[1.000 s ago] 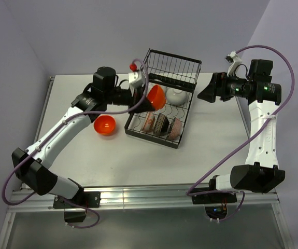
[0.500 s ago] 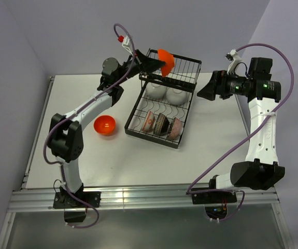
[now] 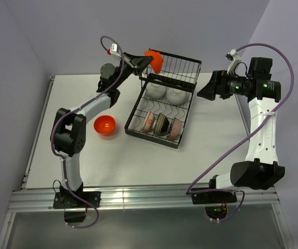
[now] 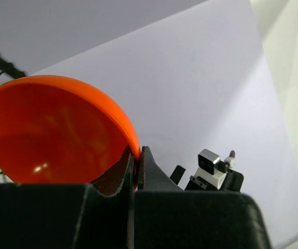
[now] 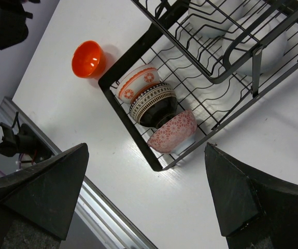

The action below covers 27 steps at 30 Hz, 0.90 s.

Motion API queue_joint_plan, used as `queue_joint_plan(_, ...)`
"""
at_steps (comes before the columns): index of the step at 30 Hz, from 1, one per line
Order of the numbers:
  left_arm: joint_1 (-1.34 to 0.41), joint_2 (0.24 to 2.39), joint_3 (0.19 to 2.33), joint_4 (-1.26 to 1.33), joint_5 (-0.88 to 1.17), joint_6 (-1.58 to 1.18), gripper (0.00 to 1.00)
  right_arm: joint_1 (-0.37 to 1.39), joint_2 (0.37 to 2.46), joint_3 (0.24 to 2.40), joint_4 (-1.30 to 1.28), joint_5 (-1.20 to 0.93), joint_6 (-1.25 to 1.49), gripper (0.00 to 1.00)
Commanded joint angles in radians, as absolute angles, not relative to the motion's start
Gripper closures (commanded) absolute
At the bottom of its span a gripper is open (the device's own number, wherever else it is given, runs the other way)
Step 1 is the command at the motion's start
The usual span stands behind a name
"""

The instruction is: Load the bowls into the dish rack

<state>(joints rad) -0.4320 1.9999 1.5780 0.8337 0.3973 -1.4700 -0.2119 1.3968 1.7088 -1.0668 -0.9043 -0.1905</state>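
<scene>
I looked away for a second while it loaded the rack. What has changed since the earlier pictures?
The left arm swung across from high beside the rack, carrying the orange bowl in its shut jaws to above the far left corner. Nothing was let go. The right arm, jaws open, the other orange bowl on the table and the bowls in the rack stayed put.

soft, even light from above makes all three views bright and sharp, casting only faint shadows beneath the dish rack (image 3: 151,139) on the white table (image 3: 138,161), putting a small glint on the orange bowl (image 4: 55,129), and leaving the fingers (image 5: 34,192) of the right gripper (image 5: 146,150) near-black.
</scene>
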Motion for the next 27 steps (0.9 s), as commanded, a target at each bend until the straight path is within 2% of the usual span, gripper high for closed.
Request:
queue_joint_plan(1,-0.437,1.937,1.517,0.927,0.364,-1.554,1.00,-0.213,1.399,1.735,-1.040,-0.900,-0.183,0.00)
queue_joint_plan(13,-0.437,1.908,1.451,0.867,0.356,-1.580,0.99,-0.210,1.430,1.784,-0.925,-0.842,-0.072,0.01)
queue_joint_plan(20,-0.445,1.891,1.430,0.812,0.354,-1.574,0.84,-0.158,1.474,1.844,-0.862,-0.796,-0.028,0.04)
queue_joint_plan(24,-0.445,1.896,1.413,0.762,0.344,-1.575,0.86,-0.144,1.499,1.865,-0.850,-0.778,-0.021,0.04)
queue_joint_plan(27,-0.443,1.902,1.413,0.749,0.347,-1.574,0.87,-0.127,1.505,1.861,-0.792,-0.743,-0.002,0.09)
